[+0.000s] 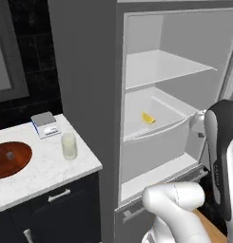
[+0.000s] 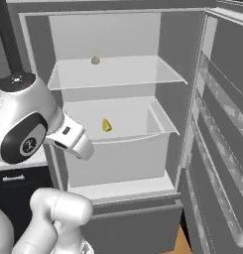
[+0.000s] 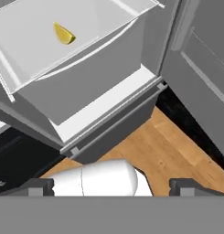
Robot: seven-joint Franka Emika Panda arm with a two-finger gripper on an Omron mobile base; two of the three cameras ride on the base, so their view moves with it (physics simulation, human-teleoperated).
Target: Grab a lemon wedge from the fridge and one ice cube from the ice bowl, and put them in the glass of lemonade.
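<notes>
I am looking into the fridge (image 1: 84, 71), whose door (image 2: 227, 124) is standing swung wide to the right. The lemon wedge (image 1: 148, 118) is lying on the lower glass shelf, above the pale drawer (image 1: 158, 142), toward the shelf's front edge, touching nothing else that I can see; from the right base camera the wedge (image 2: 106, 125) is sitting just left of the shelf's middle, and from the hand camera it (image 3: 63, 34) is showing at the upper left on that shelf. A small beige lump (image 2: 95, 60) is resting on the shelf above, near the back wall. I am holding the gripper (image 3: 111, 183) out in front of the fridge, low, over the wooden floor (image 3: 177, 151), well apart from the wedge; its fingertips (image 3: 38, 186) are standing spread wide, with nothing between them. To the left of the fridge, on the marble counter (image 1: 42, 166), the glass (image 1: 69, 145) of lemonade is standing upright near the counter's right end. The ice bowl (image 1: 8, 159) is sitting at the left, well apart from the glass, with an ice cube (image 1: 10, 154) in its middle. A small grey scale (image 1: 45, 124) is lying behind the glass, near the wall.
</notes>
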